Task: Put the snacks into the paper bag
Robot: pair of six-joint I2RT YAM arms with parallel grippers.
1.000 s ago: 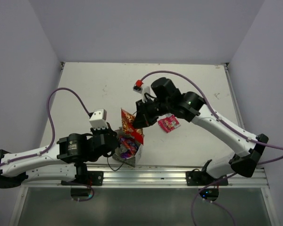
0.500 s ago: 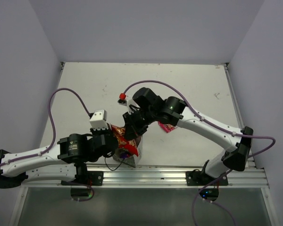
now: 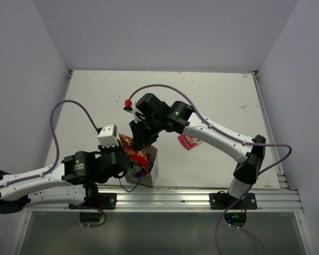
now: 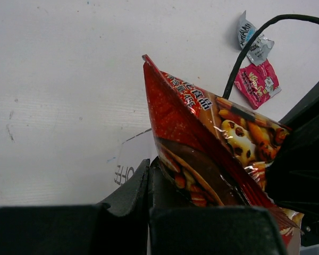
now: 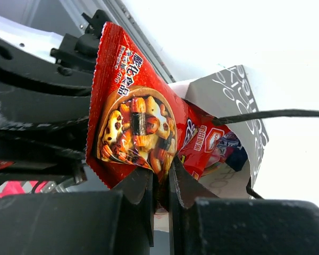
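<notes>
The red snack packet (image 5: 130, 119) hangs tilted over the open mouth of the paper bag (image 5: 239, 87), its lower corner inside the rim. My right gripper (image 5: 162, 172) is shut on the packet's edge. From above, the packet (image 3: 128, 146) leans over the bag (image 3: 153, 171) under the right gripper (image 3: 141, 141). A purple-blue snack (image 5: 233, 150) lies inside the bag. My left gripper (image 4: 150, 172) is shut at the bag's left wall (image 4: 128, 162), pinching its rim. A pink snack (image 4: 258, 83) and a silvery-blue one (image 4: 251, 38) lie on the table beyond.
The bag's black cord handle (image 4: 243, 56) arches over the opening. The bag stands close to the table's near edge, by the metal rail (image 3: 165, 197). The pink snack (image 3: 190, 141) lies right of the bag, under the right forearm.
The right arm has swung left and toward the near edge with the red packet, bringing it lower over the bag's mouth. The left arm has barely moved.
</notes>
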